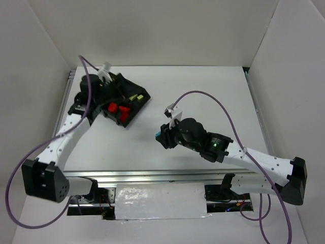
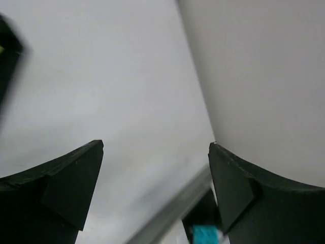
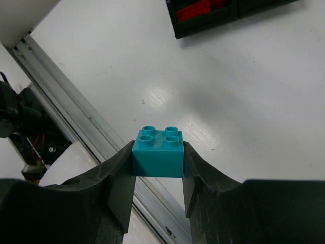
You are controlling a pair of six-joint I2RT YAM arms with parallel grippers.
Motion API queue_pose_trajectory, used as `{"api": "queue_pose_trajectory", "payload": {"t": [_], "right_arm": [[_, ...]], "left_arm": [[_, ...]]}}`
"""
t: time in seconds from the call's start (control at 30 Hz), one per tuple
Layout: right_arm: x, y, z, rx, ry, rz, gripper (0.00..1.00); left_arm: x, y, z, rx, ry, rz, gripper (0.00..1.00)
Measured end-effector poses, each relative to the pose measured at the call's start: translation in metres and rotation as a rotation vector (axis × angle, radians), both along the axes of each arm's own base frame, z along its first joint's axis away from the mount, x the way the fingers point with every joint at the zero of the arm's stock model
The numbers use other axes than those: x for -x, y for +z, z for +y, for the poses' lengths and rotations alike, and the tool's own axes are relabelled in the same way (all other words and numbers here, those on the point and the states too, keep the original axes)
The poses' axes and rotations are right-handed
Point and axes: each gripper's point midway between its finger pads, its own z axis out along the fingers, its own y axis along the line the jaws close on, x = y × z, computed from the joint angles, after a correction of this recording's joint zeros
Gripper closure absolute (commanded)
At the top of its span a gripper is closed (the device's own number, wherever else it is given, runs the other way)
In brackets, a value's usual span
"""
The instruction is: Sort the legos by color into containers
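Observation:
My right gripper [image 1: 163, 136] is shut on a teal blue brick [image 1: 160, 135] and holds it above the table, right of the black tray [image 1: 127, 122]. In the right wrist view the brick [image 3: 158, 151] sits studs up between both fingers, gripper [image 3: 158, 162]. The tray's near compartment holds red bricks [image 1: 116, 108], also seen in the right wrist view [image 3: 195, 10]. A yellow-green brick [image 1: 136, 96] lies in the right compartment. My left gripper [image 1: 117, 87] hovers over the tray's far side, open and empty [image 2: 156, 146].
White walls enclose the table on three sides. An aluminium rail [image 1: 152, 175] runs along the near edge, and another [image 1: 68, 91] runs along the left side. The tray's wall [image 3: 213, 23] shows at the top of the right wrist view.

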Motion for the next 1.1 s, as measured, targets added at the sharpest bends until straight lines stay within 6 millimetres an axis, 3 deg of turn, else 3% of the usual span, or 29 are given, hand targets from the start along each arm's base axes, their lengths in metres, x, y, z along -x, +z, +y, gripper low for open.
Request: {"api": "queue_pose_trajectory", "payload": {"t": [0.1, 0.2, 0.33, 0.47, 0.77, 0.93, 1.1], "right_arm": [[-0.008, 0.006, -0.001, 0.015, -0.021, -0.010, 1.00], [-0.008, -0.001, 0.000, 0.052, -0.018, 0.003, 1.00], [-0.005, -0.008, -0.002, 0.077, -0.010, 0.020, 1.00], [-0.002, -0.004, -0.003, 0.060, 0.003, 0.020, 1.00], [0.002, -0.001, -0.001, 0.039, 0.026, 0.022, 1.00], [0.009, -0.006, 0.002, 0.047, 0.074, 0.028, 1.00], [0.011, -0.007, 0.001, 0.052, 0.097, 0.014, 1.00]], "left_arm": [[0.065, 0.009, -0.070, 0.045, -0.266, -0.057, 0.05], [0.102, -0.015, -0.100, 0.067, -0.422, -0.002, 0.06], [0.127, -0.053, -0.107, 0.083, -0.488, 0.121, 0.08], [0.143, -0.062, -0.113, 0.087, -0.535, 0.152, 0.09], [0.181, -0.057, -0.139, 0.192, -0.682, 0.154, 0.08], [0.192, -0.046, -0.149, 0.243, -0.730, 0.137, 0.09], [0.198, -0.035, -0.157, 0.270, -0.757, 0.105, 0.21]]}}
